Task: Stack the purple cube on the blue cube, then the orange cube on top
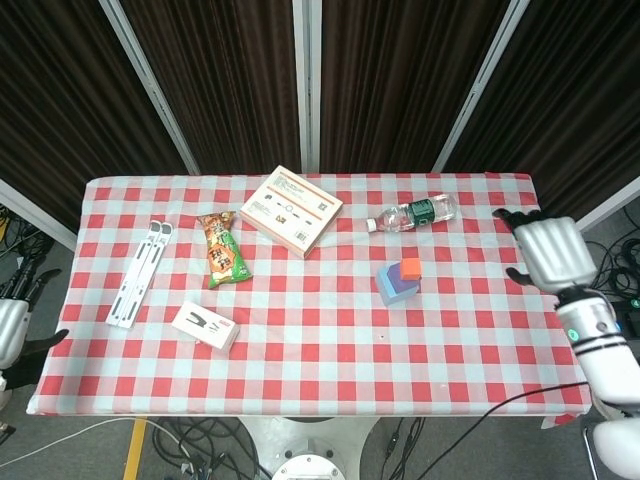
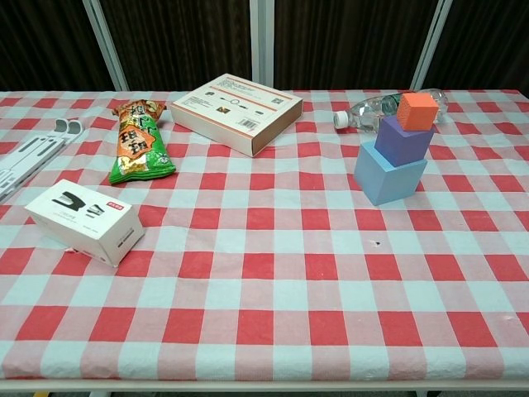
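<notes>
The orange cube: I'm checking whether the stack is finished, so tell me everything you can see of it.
The orange cube is the smallest block, matte and plain-faced. It sits on top of the purple cube, which rests on the blue cube. It sits toward the stack's right side, turned slightly against the purple cube's edges. Nothing else touches it; the plastic bottle lies behind it. The right hand is well off to the side, holding nothing.
</notes>
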You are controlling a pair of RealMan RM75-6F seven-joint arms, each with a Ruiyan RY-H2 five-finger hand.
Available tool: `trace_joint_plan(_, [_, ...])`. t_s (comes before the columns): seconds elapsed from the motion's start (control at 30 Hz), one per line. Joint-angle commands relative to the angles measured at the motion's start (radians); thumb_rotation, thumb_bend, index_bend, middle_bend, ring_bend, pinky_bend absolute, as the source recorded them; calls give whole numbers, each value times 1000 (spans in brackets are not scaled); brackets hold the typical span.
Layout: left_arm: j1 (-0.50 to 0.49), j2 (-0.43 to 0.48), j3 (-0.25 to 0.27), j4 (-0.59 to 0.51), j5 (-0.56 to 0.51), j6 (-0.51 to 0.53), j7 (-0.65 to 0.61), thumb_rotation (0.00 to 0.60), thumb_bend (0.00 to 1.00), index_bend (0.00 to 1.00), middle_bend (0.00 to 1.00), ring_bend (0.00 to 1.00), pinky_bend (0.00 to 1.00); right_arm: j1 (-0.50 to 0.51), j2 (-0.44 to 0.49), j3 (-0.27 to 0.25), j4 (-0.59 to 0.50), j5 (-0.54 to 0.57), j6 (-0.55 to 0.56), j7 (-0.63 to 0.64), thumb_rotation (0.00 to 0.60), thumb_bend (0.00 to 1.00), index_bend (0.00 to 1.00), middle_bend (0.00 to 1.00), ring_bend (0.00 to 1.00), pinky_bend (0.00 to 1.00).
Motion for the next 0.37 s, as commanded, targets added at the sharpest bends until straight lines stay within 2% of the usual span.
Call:
trace_joint_plan(0.03, [-3,6,3,-15,10,5,7,600,51,216,143,133,271,-351,-161,-62,117,-240,353,27,600,173,25,11,0,32])
trace_joint_plan(0.1, [-2,7,7,-28,16,8,13,600,51,216,143,133,271,-427,-220,-62,185,-288,431,42,600,197,17,1,0,1])
trace_joint_plan(0.2, [-2,9,16,-42,30,11,28,600,51,216,143,133,271,-497,-272,-59,245,-321,470,56,600,209,14,0,0,0])
trace_joint_plan(0.37, [-4,19,24,-55,46,14,32,600,51,216,143,133,271,-535,-290,-36,267,-310,417,74,600,210,14,0,0,0])
